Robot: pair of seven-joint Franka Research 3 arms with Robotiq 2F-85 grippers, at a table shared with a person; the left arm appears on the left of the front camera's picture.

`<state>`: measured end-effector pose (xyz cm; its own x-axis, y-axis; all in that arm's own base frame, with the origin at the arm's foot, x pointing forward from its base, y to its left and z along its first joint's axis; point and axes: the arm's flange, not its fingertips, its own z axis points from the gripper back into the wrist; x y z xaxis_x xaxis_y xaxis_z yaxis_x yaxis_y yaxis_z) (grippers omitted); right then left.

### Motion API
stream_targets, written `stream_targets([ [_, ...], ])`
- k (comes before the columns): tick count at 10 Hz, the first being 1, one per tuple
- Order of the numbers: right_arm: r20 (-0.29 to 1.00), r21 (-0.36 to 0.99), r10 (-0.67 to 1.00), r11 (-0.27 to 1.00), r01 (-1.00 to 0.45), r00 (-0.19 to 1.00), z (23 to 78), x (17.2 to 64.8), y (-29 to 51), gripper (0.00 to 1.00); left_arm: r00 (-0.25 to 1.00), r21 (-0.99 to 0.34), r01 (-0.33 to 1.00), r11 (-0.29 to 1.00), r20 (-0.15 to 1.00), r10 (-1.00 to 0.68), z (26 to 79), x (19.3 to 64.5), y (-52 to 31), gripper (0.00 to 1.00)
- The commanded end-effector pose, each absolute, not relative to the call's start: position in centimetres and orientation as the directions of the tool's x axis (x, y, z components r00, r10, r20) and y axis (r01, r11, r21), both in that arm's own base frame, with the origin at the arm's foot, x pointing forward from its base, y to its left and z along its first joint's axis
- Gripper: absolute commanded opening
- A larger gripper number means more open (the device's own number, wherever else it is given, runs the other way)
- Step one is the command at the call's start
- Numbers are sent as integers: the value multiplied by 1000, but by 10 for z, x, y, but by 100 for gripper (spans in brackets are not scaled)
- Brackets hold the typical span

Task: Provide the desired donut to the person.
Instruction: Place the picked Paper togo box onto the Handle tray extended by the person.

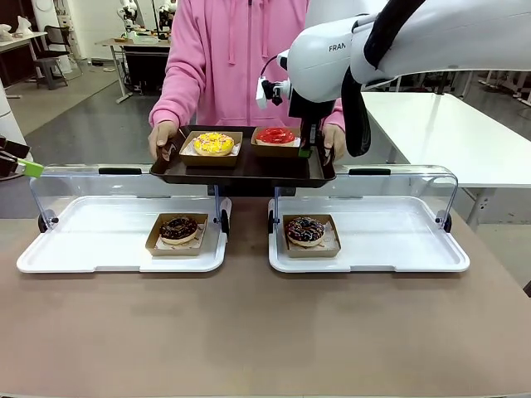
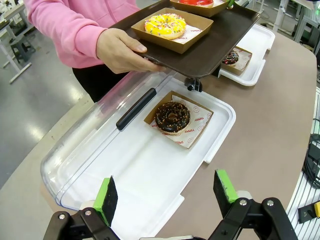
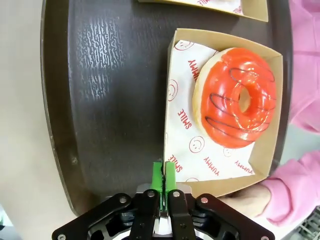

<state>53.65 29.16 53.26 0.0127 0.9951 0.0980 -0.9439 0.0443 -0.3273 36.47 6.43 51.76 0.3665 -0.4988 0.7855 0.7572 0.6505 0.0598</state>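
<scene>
Brown tray: right pincer pinched on red donut's box rim; left pincer wide, empty.

A robotics lab, this: grey floor, white work tables, another bench with equipment behind, and a chair far left.

My front camera faces the person across the counter; both wrist cameras look down closely. All share the dark tray.
</scene>
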Motion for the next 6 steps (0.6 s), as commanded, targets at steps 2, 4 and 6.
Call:
stream_targets([
  [2, 126, -296, 992, 18, -955, -20, 534, 533, 285, 81, 362, 55, 757, 651, 795, -487, 516, 365, 65, 100],
  [4, 142, -284, 990, 31, -958, -10, 538, 532, 283, 100, 362, 55, 757, 651, 795, -487, 516, 365, 65, 100],
  [6, 165, -279, 986, 34, -960, -13, 546, 527, 279, 95, 362, 55, 757, 651, 795, -487, 516, 365, 65, 100],
])
